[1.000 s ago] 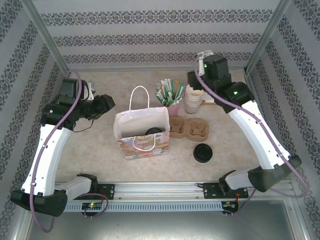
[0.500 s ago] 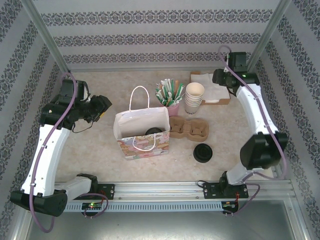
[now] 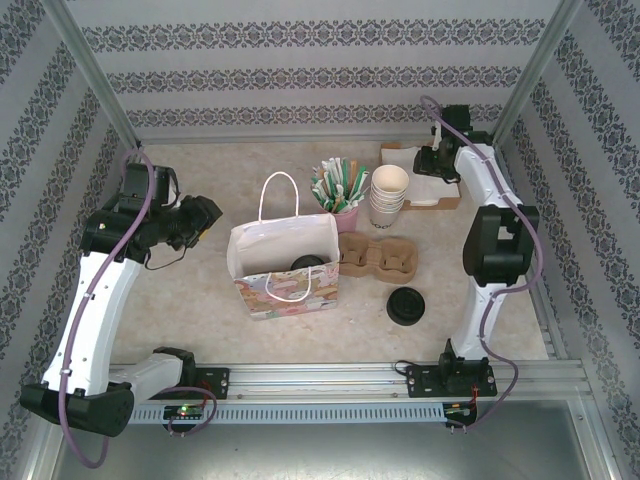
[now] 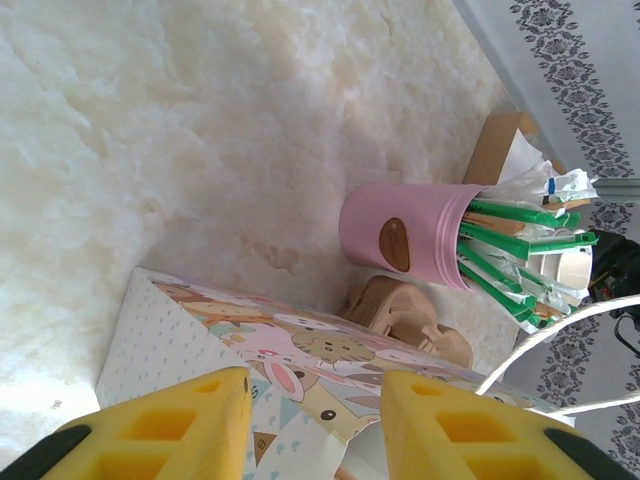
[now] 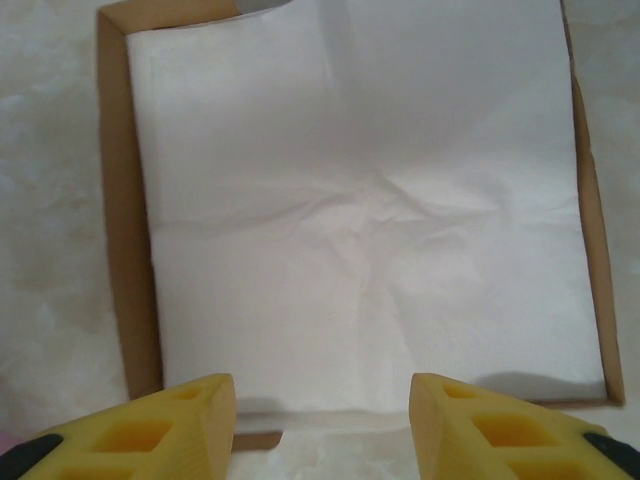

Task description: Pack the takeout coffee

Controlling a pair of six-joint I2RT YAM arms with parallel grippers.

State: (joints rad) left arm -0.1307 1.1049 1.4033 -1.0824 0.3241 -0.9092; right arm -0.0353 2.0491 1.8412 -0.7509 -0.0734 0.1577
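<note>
1. From the top camera, the coffee cup (image 3: 405, 305) with its black lid stands on the table (image 3: 200, 290). It is just in front of the cardboard carrier (image 3: 380, 260) and to the right of the paper bag (image 3: 285, 270). It is well apart from both of your grippers. Your left gripper (image 3: 203, 216) hangs left of the bag. Your right gripper (image 3: 432, 165) is at the far right corner, over the brown tray (image 3: 440, 204). Something dark and round lies inside the bag; you cannot tell what it is.
2. On your left wrist camera, the yellow fingers are spread with nothing between them, above the bag's printed side. Beyond it are the pink cup of straws (image 4: 410, 235) and the carrier.
3. On your right wrist camera, the fingers are spread and empty above the white napkins (image 5: 360, 200) lying in the tray.
</note>
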